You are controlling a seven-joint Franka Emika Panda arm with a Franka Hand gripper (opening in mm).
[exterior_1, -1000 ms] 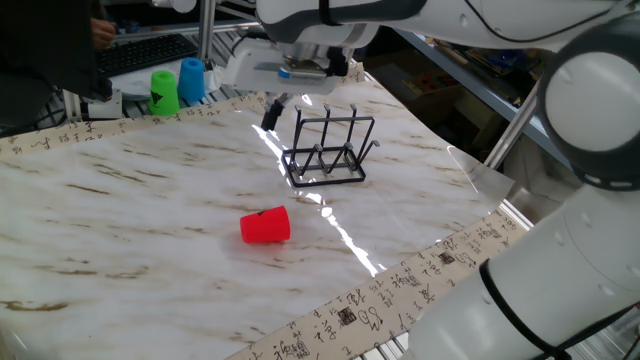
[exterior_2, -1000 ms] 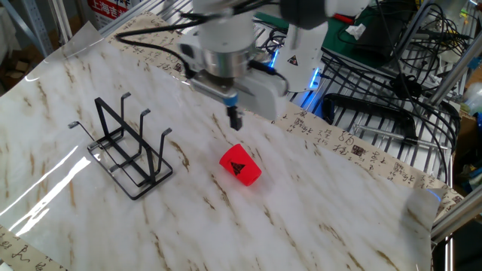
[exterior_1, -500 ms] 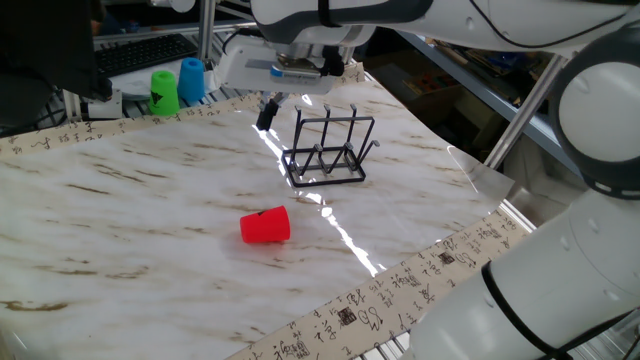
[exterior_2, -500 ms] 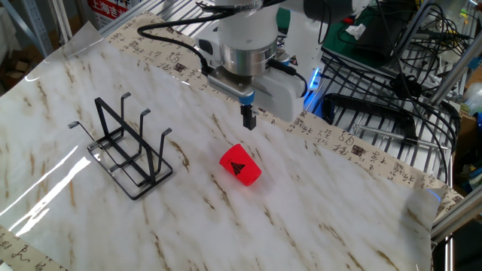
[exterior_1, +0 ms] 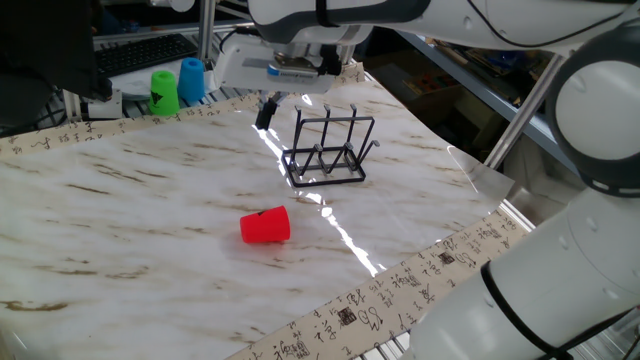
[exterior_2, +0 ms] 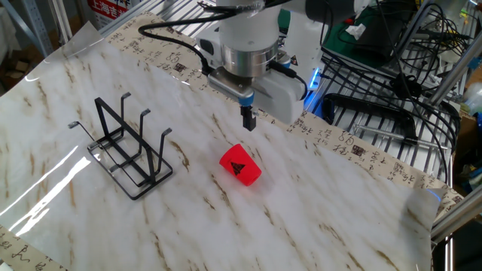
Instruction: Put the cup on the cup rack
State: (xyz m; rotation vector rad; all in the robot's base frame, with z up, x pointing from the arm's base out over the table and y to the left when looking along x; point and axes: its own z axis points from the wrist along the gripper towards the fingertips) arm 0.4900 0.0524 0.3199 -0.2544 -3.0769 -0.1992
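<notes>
The red cup [exterior_1: 265, 226] lies on its side on the marble table; it also shows in the other fixed view [exterior_2: 240, 165]. The black wire cup rack [exterior_1: 327, 153] stands upright behind it, empty, and shows at the left in the other fixed view [exterior_2: 129, 148]. My gripper [exterior_1: 266, 114] hangs above the table, left of the rack and beyond the cup. In the other fixed view the gripper [exterior_2: 248, 119] points down a little above and behind the cup, its fingers together, holding nothing.
A green cup [exterior_1: 164, 91] and a blue cup [exterior_1: 191, 80] stand at the table's far left edge. A patterned paper strip [exterior_1: 400, 285] borders the table. Wire shelving and cables [exterior_2: 376, 105] lie beyond the table's edge.
Over the last second the gripper moved sideways, away from the rack, ending above and behind the cup. In the last half second it barely moved. Cup and rack stayed put.
</notes>
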